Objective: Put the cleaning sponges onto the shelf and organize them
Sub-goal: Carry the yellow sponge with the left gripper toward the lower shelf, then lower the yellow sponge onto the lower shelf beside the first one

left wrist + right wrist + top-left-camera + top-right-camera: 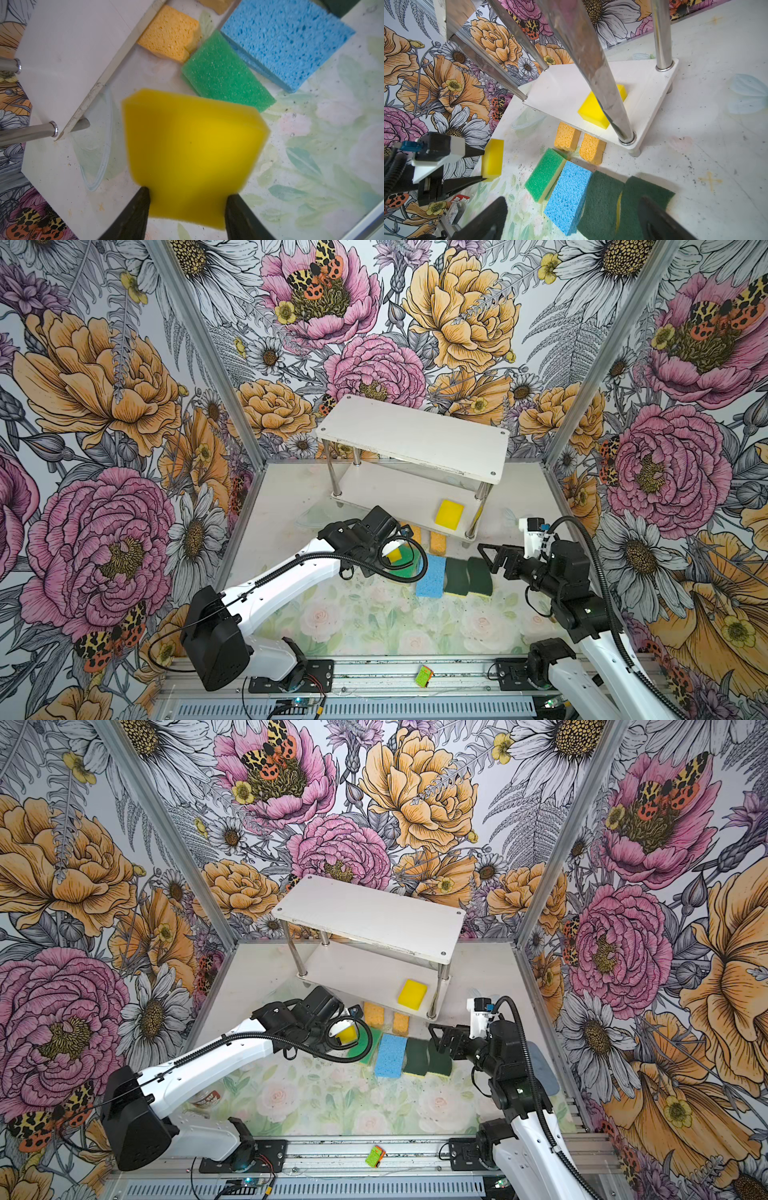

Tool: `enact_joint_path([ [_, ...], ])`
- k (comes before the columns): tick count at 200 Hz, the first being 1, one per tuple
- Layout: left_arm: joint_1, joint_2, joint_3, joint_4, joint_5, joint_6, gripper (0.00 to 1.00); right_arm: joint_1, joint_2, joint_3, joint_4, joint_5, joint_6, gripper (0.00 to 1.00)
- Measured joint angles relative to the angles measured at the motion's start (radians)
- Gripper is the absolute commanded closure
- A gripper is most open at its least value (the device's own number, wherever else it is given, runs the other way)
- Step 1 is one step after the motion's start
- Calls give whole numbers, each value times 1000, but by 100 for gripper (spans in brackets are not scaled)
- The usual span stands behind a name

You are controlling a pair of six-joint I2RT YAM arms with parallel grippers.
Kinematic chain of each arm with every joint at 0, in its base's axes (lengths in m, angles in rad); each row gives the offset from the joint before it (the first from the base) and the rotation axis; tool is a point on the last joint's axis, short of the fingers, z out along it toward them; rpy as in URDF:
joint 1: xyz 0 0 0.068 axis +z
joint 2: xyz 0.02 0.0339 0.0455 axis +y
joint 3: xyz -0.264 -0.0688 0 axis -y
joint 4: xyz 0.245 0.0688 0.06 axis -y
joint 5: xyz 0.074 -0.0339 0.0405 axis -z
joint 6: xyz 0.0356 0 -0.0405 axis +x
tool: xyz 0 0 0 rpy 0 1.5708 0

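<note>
While pinching a yellow sponge [191, 145], the left claw [188, 193] hovers, arm [291, 570] outstretched.

**Left gripper clamped, right gripper spread**

The left arm [286, 576] reaches from the near left toward the middle, wrist tipped downward. The left gripper [188, 193] pinches a yellow sponge [191, 149] between both fingers. The right arm [582, 614] leans in from the near right. The right gripper [573, 199] points left, jaws wide apart and empty.
</note>
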State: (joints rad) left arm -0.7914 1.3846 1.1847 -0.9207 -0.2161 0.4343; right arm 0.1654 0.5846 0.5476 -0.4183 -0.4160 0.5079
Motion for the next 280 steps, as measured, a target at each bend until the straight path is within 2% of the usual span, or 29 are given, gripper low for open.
enact_joint_path([
  [120, 1, 256, 195, 342, -110, -330, 43, 0, -29, 0, 0, 0, 3, 0],
  [214, 1, 392, 237, 431, -100, -560, 44, 0, -55, 0, 0, 1, 12, 0],
  [280, 1, 459, 276, 470, -84, -646, 45, 0, -63, 0, -2, 3, 16, 0],
])
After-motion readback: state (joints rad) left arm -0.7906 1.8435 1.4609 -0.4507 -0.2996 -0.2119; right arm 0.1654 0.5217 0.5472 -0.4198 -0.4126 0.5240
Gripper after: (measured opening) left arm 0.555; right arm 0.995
